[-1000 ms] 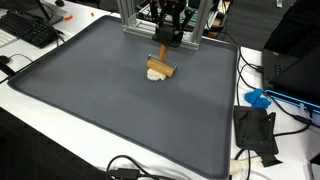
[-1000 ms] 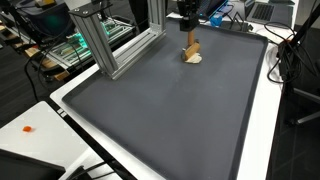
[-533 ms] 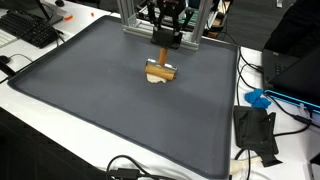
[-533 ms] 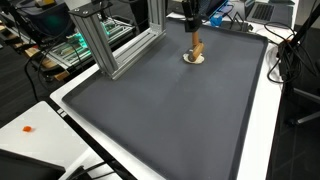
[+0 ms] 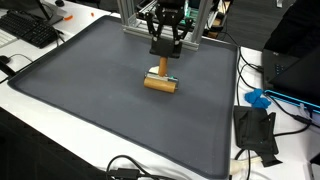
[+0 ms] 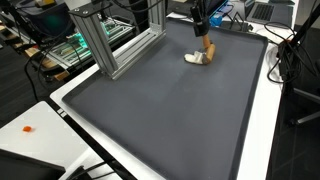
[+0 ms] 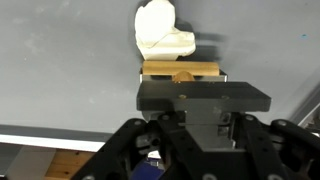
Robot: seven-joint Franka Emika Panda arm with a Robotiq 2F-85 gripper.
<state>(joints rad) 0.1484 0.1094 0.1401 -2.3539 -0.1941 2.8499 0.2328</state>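
The black Robotiq gripper [image 5: 164, 50] holds a short tan wooden roller by its upright handle. The roller is being worked over a cream moulded lump on the dark grey mat [image 5: 90, 100]. How far the fingers are parted I cannot tell.

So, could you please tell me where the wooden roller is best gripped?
By its upright handle, from straight above: the gripper already holds it there. I would favour the handle, clear of the white piece that sits against one long side.
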